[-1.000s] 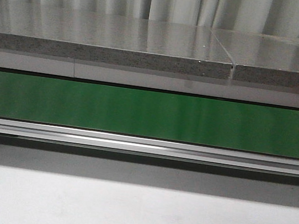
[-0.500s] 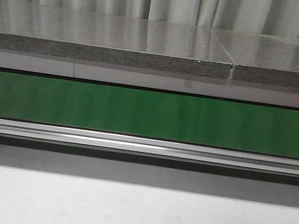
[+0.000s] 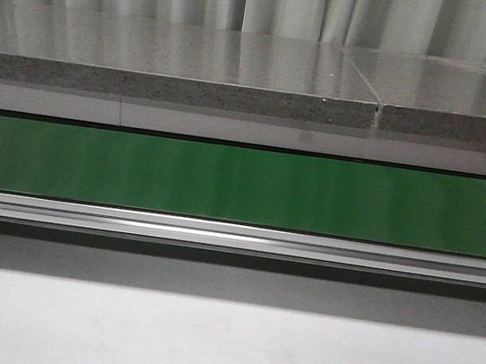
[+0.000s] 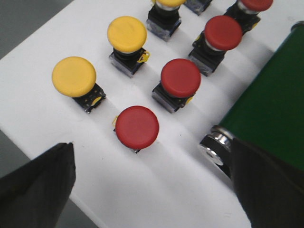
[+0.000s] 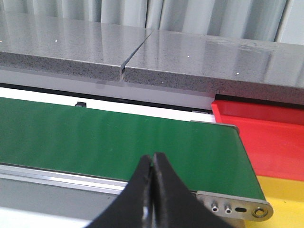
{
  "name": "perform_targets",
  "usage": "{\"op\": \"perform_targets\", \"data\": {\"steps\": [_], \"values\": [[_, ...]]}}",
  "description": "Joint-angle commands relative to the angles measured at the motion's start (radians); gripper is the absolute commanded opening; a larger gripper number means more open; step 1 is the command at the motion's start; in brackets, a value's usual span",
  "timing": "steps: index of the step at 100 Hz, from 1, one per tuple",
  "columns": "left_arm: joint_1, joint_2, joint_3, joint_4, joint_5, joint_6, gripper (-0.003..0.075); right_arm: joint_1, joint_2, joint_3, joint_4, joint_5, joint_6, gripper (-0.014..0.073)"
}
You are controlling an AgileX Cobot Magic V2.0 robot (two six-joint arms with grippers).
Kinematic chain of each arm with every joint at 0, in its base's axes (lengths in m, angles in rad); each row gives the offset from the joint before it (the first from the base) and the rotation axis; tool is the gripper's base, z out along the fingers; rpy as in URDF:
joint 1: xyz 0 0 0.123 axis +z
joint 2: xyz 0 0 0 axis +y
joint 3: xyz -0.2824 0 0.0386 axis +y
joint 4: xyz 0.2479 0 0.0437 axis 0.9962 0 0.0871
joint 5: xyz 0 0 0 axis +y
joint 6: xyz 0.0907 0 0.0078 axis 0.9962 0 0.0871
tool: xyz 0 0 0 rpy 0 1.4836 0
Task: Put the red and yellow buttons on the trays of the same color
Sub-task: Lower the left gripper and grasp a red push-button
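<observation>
stretching across the middle of the front view, the green belt point(image 3: 243, 185) is lying bare. in the left wrist view, the left pincer point(image 4: 152, 185) is hanging spread wide over red buttons point(image 4: 137, 126) and yellow buttons point(image 4: 74, 76) on the white surface point(image 4: 47, 47). in the right wrist view, the right pincer point(image 5: 152, 164) is sitting clenched on nothing, red tray point(image 5: 270, 137) and yellow tray point(image 5: 285, 194) at lower right.

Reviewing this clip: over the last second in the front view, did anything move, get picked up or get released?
Nothing visibly changed. The green conveyor belt is as bare as before, the grey stone-look slab behind it and the white table surface look the same, and no arm, button or tray has come into this view.
</observation>
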Motion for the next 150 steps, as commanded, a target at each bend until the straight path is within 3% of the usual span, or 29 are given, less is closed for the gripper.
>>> {"op": "perform_targets", "data": {"steps": [1, 52, 111, 130, 150], "values": [[0.013, 0.034, -0.034, 0.016, -0.064, 0.001, 0.0652, 0.000, -0.015, -0.010, -0.013, -0.080, -0.002, -0.0068], [0.015, 0.284, -0.035, 0.060, -0.152, 0.001, 0.0652, 0.000, -0.015, -0.010, -0.013, -0.080, -0.002, -0.0068], [0.015, 0.372, -0.035, 0.064, -0.194, -0.003, 0.0649, 0.000, -0.015, -0.010, -0.013, -0.080, -0.002, -0.0068], [0.015, 0.372, -0.035, 0.064, -0.196, -0.003, 0.0549, 0.000, -0.015, -0.010, -0.013, -0.080, -0.002, -0.0068], [0.015, 0.372, -0.035, 0.066, -0.196, -0.003, 0.0349, 0.000, -0.015, -0.010, -0.013, -0.080, -0.002, -0.0068]]}}
